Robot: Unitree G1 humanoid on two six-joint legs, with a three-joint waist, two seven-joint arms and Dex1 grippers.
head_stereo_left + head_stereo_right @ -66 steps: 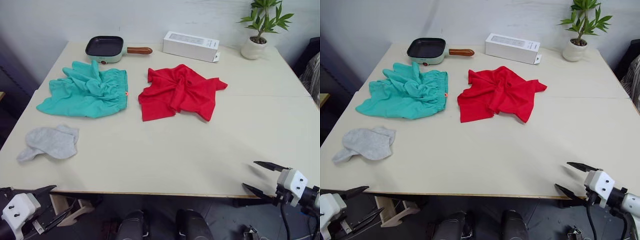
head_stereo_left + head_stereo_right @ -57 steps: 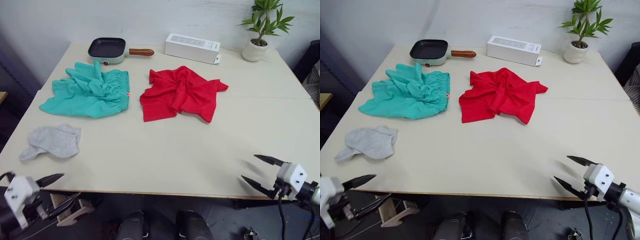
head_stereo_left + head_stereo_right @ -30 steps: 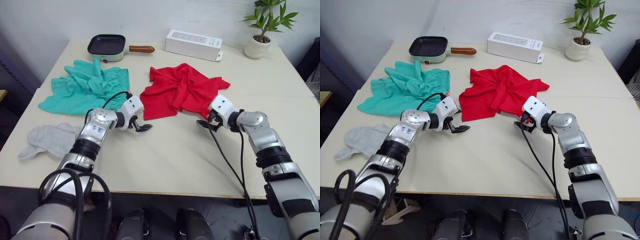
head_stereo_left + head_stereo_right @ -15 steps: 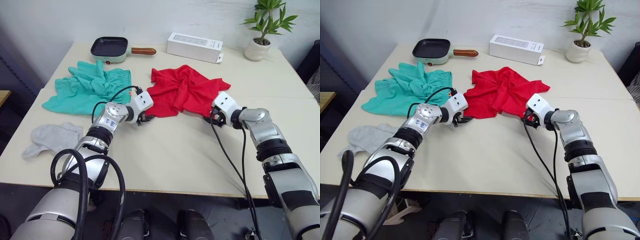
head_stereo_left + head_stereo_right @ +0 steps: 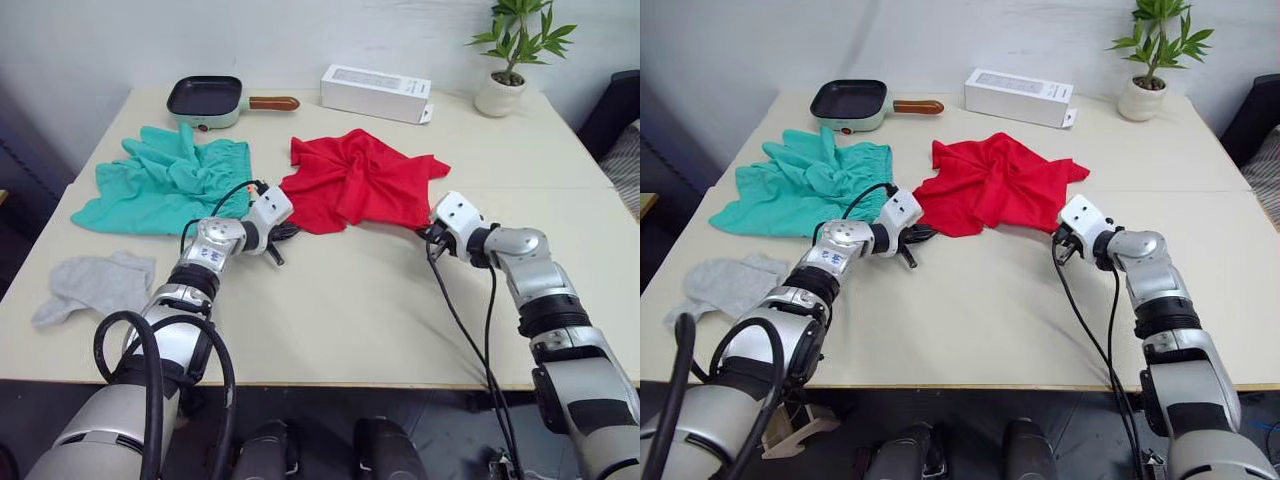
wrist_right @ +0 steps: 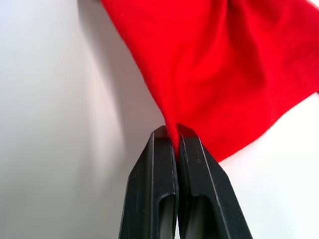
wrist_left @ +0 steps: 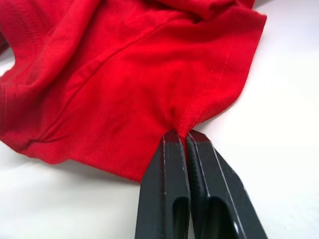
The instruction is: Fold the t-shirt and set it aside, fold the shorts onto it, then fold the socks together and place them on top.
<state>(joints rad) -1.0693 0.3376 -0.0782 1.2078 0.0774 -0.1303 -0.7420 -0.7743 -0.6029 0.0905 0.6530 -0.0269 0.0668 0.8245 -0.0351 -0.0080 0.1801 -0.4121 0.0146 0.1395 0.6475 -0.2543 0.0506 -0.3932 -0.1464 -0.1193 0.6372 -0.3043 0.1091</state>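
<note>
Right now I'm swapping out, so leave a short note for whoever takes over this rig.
Left gripper: shut on the t-shirt, pinching its near hem on the robot's left.
Right gripper: shut on the t-shirt, pinching its near edge on the robot's right.
The t-shirt lies crumpled mid-table. The shorts lie bunched to its left. The socks lie near the table's front left edge.
Done: both holds on the t-shirt.
Left: spread and fold the t-shirt, set it aside, fold the shorts onto it, then the socks on top.
</note>
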